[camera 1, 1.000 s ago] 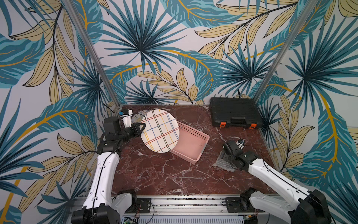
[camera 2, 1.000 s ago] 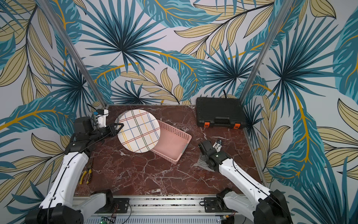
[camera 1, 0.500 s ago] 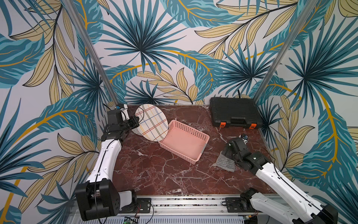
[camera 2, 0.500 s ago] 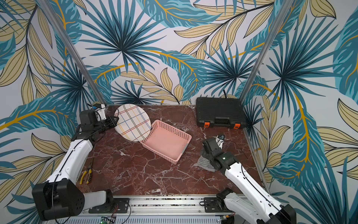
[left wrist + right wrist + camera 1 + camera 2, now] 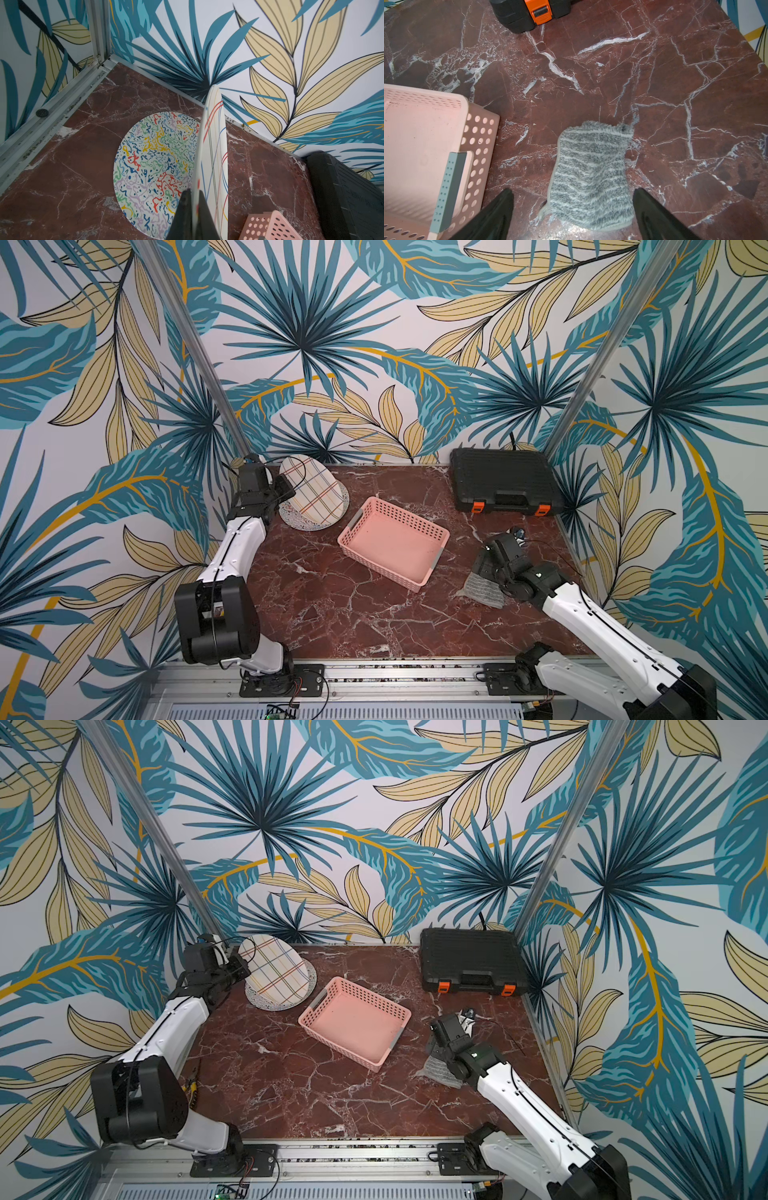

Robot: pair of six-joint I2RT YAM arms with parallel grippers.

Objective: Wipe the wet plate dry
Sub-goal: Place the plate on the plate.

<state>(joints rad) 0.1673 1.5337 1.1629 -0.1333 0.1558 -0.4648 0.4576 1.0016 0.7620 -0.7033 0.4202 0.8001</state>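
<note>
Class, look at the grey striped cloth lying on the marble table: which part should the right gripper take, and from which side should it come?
Probably the end nearest the arm, from straight above. The cloth lies flat and limp, with no raised edge, and the open right gripper straddles its width there, so closing would bunch a fold.

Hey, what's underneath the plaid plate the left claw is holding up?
A squiggle-patterned plate lies flat on the marble table beneath the plaid plate. The tilted plaid plate and left claw cover part of it.
</note>
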